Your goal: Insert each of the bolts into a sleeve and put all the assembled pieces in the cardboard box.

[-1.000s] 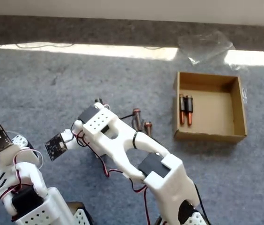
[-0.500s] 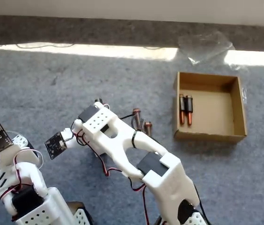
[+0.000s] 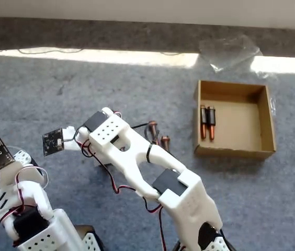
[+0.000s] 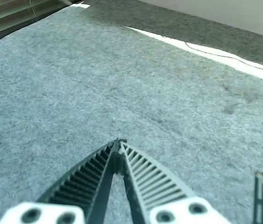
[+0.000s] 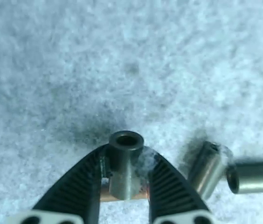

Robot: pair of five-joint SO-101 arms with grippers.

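From the high view I have plenty of open desk [image 3: 58,89] to the left and ahead of both arms. The only hard edge close by is the cardboard box [image 3: 231,152] off to the right, well apart from the right arm [image 3: 132,151]. Two assembled pieces [image 3: 207,123] lie side by side inside it, against its left wall. Two loose bolts [image 3: 152,129] rest on the desk between the right arm and the box, one partly tucked under the arm.

My right fingers [image 5: 82,182] are clamped on a sleeve [image 5: 126,140], which stands upright between them with its open bore facing the wrist camera, just above the desk. Two more sleeves [image 5: 207,167] lie just beside that grip, near each other. The high view hides these and the grasp under the arm's body.

My left fingers [image 4: 89,177] are pressed together with nothing between them, over bare grey desk. The left arm [image 3: 27,204] sits at the near left corner.
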